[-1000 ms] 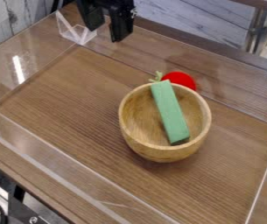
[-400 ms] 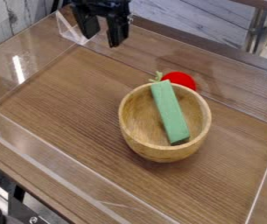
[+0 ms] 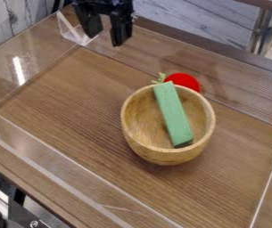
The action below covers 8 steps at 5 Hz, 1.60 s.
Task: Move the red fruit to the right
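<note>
Single arm, one view from the front of the table. Gripper (image 3: 106, 28) at upper left of the picture, above the far end of the wooden table (image 3: 67, 98), pointing down, jaws spread wide and holding nothing. Black fingers (image 3: 120, 31) clear of every object.

Red fruit (image 3: 184, 82) on the table surface, right of centre, directly behind the far rim of the wooden bowl (image 3: 144, 142) and touching or all but touching it; contact not confirmable from this angle. Only the upper part of the fruit visible over the rim, green leafy stem at its left edge. Green block (image 3: 173, 114) lying slantwise inside the bowl, upper end resting on the rim just beside the stem.

Governing relation: fruit well apart from the gripper, to the right and nearer the camera. Fruit round, so no long axis to align with. Judged step: approach not yet complete, no grasp begun. Judged need: travel right and toward the camera, then descend behind the bowl.

Judged risk: bowl rim and raised block end crowding the fruit on the near side; a finger coming down there likely to strike one or the other. Open table to the right of the fruit, bounded by a clear wall (image 3: 264, 191).
</note>
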Motion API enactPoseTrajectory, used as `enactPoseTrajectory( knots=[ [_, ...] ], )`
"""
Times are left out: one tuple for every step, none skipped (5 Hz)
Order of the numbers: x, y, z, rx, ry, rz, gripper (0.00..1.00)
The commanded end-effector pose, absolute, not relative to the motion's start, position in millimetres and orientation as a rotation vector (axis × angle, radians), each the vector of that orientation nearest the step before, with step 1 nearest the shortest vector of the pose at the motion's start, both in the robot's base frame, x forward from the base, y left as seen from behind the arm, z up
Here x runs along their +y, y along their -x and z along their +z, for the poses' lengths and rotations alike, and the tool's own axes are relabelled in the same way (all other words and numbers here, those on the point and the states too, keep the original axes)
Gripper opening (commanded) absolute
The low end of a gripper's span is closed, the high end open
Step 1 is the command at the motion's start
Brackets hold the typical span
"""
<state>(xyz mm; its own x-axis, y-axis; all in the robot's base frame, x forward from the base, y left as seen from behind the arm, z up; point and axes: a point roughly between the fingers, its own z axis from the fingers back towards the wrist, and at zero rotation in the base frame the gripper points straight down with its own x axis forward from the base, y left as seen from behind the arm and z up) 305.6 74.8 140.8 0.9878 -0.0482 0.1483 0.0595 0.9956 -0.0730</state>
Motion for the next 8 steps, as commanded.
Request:
enactPoseTrajectory(
  knots=[
    [61.5,-310.4,163.7,-0.216,0.042,0.005,1.00],
    [51.6,-306.2,162.2,-0.208,0.044,0.048,1.00],
    [62.9,-308.6,159.4,-0.213,0.037,0.023,1.00],
    [73.3,-308.7,156.2,-0.219,0.031,0.012,1.00],
    [72.2,-309.3,147.1,-0.219,0.025,0.071,1.00],
    [71.8,-314.7,138.6,-0.223,0.016,0.113,1.00],
    [74.3,-315.8,150.0,-0.236,0.004,0.066,1.00],
    [76.7,-316.5,164.2,-0.247,-0.002,0.031,1.00]
  ],
)
